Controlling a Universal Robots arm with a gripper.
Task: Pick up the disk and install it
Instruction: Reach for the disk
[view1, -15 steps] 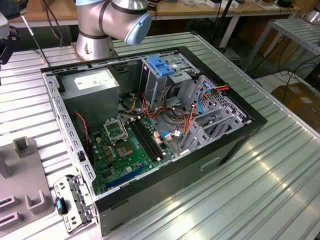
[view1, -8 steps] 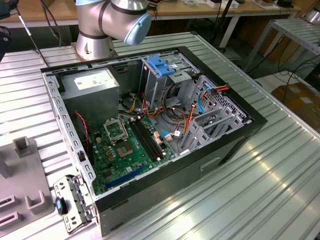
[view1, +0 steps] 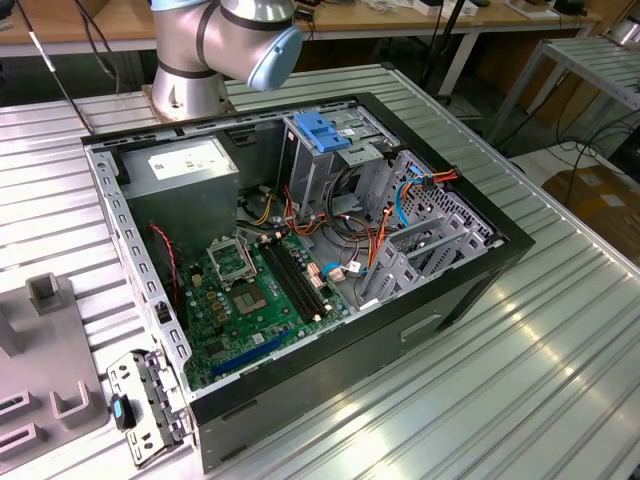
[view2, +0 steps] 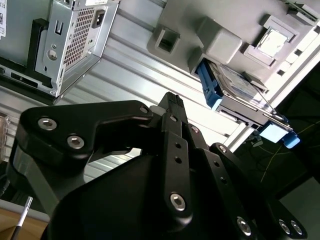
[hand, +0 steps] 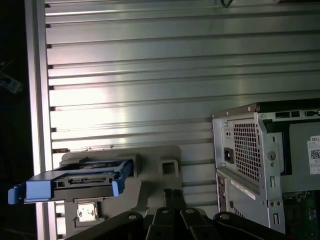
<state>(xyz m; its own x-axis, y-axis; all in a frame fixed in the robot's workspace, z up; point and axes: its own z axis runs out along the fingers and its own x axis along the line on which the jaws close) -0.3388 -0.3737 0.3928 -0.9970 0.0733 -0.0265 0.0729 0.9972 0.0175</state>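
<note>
The disk (hand: 75, 180) is a flat silver-grey drive with blue plastic side rails. It rests on a grey fixture block (hand: 150, 167) on the ribbed metal table, beside the computer case. In the second wrist view the disk (view2: 235, 82) shows its silver-grey face and blue plastic rails. My black gripper (view2: 172, 100) hangs above the table a short way from the disk, touching nothing. Its fingers are shut with nothing between them. In the first wrist view the gripper (hand: 172, 192) points toward the fixture, with the disk off to one side of it.
The open computer case (view1: 300, 250) lies on the ribbed table (view1: 560, 380), with a motherboard, cables, a grey power-supply box (view1: 190, 165) and a drive cage with a light-blue top (view1: 325, 135). The arm's base (view1: 190, 70) stands behind it. A metal bracket (view1: 145, 405) lies by the grey fixture (view1: 50, 370).
</note>
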